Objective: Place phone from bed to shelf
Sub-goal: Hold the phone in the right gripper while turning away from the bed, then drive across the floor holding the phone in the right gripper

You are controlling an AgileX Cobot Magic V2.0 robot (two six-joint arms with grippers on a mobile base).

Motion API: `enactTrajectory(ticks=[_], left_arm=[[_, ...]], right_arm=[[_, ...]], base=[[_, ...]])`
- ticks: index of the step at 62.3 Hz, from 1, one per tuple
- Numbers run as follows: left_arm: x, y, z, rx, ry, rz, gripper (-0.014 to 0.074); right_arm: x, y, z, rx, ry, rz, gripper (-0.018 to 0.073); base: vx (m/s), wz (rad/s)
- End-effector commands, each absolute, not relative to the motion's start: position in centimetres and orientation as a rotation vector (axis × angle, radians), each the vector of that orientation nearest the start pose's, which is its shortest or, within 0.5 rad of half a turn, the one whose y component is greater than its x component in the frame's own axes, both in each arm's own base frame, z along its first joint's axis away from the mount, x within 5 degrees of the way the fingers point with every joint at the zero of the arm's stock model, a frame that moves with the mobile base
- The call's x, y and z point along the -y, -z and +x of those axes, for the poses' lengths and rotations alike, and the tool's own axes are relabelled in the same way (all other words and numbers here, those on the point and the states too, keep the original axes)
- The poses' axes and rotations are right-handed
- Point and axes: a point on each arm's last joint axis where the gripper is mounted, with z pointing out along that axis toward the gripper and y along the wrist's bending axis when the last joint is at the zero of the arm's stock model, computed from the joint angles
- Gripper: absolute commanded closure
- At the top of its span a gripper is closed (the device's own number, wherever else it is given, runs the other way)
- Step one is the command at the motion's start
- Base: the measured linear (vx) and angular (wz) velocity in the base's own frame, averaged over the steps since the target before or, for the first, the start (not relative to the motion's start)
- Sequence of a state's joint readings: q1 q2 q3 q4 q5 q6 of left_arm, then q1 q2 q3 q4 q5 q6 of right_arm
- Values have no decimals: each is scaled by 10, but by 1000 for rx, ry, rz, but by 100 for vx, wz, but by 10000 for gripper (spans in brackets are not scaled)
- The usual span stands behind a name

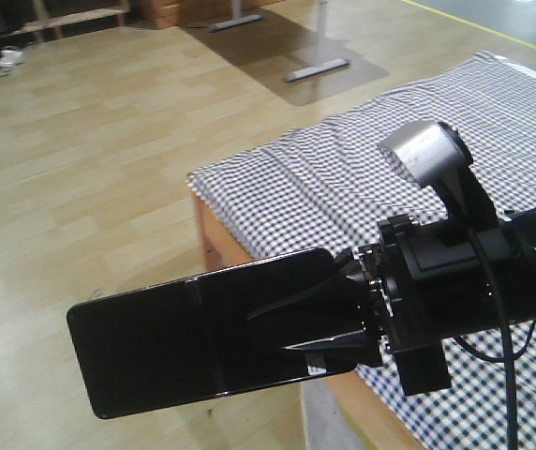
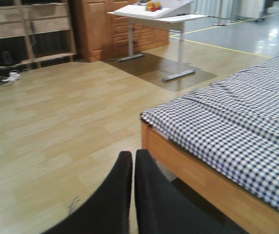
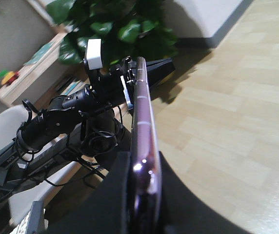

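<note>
Exterior front-facing view, lower centre: right gripper (image 1: 291,328) pinches the phone (image 1: 156,342) above the floor (image 1: 81,169) beside the bed (image 1: 343,178); left gripper (image 2: 133,168) is pressed together.

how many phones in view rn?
1. The phone is clamped in the right gripper, held in the air past the bed edge. None else shows, though most of the bed is out of view.
</note>
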State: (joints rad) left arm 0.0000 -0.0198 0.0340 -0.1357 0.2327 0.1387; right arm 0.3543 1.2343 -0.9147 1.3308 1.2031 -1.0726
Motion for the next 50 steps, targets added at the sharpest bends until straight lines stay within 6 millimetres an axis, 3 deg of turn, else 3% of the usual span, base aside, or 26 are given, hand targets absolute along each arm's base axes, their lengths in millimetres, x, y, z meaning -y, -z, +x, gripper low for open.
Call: enactTrajectory(ticks=[1, 50], left_arm=[[2, -188, 56, -1651, 28, 14, 596], [2, -188, 56, -1651, 28, 14, 596]], right_arm=[[-153, -361, 168, -1805, -1558, -1027, 561], [-153, -361, 168, -1805, -1558, -1027, 561]], base=[[-12, 49], [-13, 49]])
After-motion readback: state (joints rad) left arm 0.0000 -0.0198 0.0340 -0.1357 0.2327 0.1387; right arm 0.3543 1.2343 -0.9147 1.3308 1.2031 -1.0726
